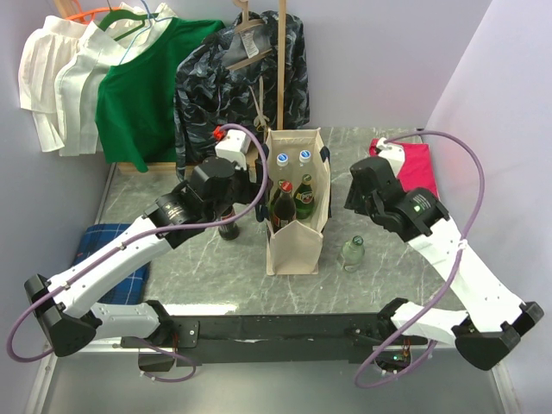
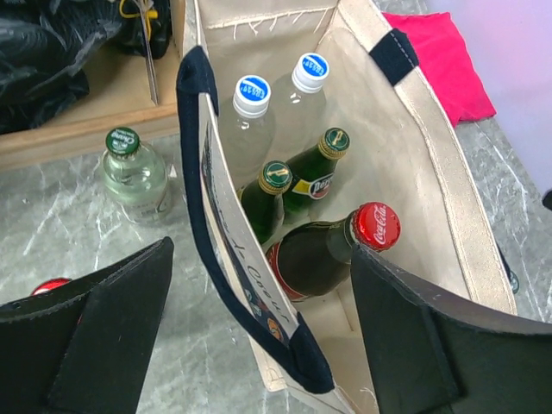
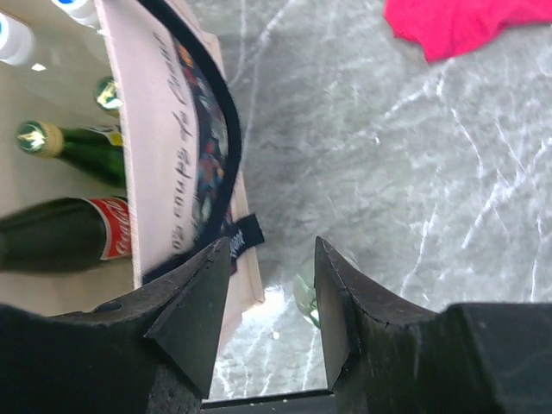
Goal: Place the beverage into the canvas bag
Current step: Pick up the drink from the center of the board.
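Remote station, one moment logged.

The canvas bag point(image 1: 293, 246) stands upright mid-worktop point(image 1: 211, 269) between the two arms, mouth open. I count five bottles inside:
- two clear bottles with blue-and-white caps point(image 2: 253, 90) at the far end
- two green glass bottles point(image 2: 309, 172) in the middle
- a cola bottle point(image 2: 315, 259) with a red cap at the near end, standing by the bag's left wall

Left tool point(image 2: 260, 259): jaws wide, holding nothing. It hangs beside the middle of the bag's left wall. Both fingers are outside the bag, with the navy handle point(image 2: 188, 147) running between them. I cannot tell whether either finger touches the canvas.

Right tool point(image 3: 270, 259): jaws part-way apart, nothing gripped. It sits just beside the bag's printed right wall. The finger nearer the bag point(image 3: 185, 319) is close to the canvas, but I cannot tell whether they touch.

Outside the bag, on the worktop:
- a small clear bottle with a green cap point(image 2: 131, 172) left of the bag, near a wooden base point(image 2: 78, 129)
- another clear glass bottle point(image 1: 353, 253) right of the bag, by its near corner
- a dark bottle point(image 1: 228, 226) under the left arm, just left of the bag
- a red cloth point(image 1: 414, 164) at the far right
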`<action>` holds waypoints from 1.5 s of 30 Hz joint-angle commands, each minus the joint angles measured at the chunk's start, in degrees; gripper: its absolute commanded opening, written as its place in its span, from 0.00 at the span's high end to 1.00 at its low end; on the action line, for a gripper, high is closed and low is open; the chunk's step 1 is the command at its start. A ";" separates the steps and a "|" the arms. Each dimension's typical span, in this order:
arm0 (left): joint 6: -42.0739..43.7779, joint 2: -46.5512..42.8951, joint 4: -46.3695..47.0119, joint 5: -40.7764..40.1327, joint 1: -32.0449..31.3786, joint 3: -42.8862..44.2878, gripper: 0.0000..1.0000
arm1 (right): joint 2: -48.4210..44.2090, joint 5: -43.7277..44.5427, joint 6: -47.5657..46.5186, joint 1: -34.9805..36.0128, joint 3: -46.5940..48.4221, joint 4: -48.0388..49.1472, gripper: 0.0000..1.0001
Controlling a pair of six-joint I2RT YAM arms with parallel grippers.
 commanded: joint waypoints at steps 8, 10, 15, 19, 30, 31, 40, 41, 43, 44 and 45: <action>-3.70 1.76 -2.16 -2.02 -0.22 0.97 0.12 | -6.94 -0.58 5.30 0.15 -8.14 -3.07 0.47; -3.78 1.94 -2.24 -2.20 -0.22 0.97 0.11 | -7.29 -1.20 6.00 0.24 -9.98 -3.33 0.47; -4.05 2.20 -2.33 -1.76 -0.22 0.70 0.11 | -7.74 -2.25 6.97 0.24 -13.68 -3.33 0.47; -4.14 2.02 -2.51 -2.20 -0.22 0.44 0.11 | -8.08 -2.34 8.02 0.24 -15.17 -4.74 0.46; -3.61 2.55 -2.25 -2.47 -0.22 0.53 0.11 | -7.21 -4.01 8.55 0.24 -17.99 -3.07 0.46; -3.61 2.64 -2.24 -2.47 -0.22 0.62 0.11 | -6.95 -4.45 8.47 0.24 -18.08 -2.72 0.46; -3.96 2.73 -2.24 -2.99 -0.22 0.53 0.11 | -5.98 -5.85 8.38 0.24 -20.71 -1.40 0.45; -4.05 2.73 -2.24 -2.91 -0.22 0.53 0.11 | -5.89 -5.94 8.46 0.15 -21.15 -1.23 0.45; -4.22 2.73 -2.24 -2.91 -0.14 0.53 0.11 | -5.89 -6.12 8.47 0.24 -21.42 -0.96 0.45; -4.31 2.90 -2.24 -2.91 -0.22 0.53 0.11 | -5.89 -6.21 8.46 0.33 -21.68 -0.70 0.45; -4.23 2.82 -2.24 -2.91 -0.22 0.53 0.10 | -5.80 -6.21 8.38 0.24 -21.77 -0.61 0.45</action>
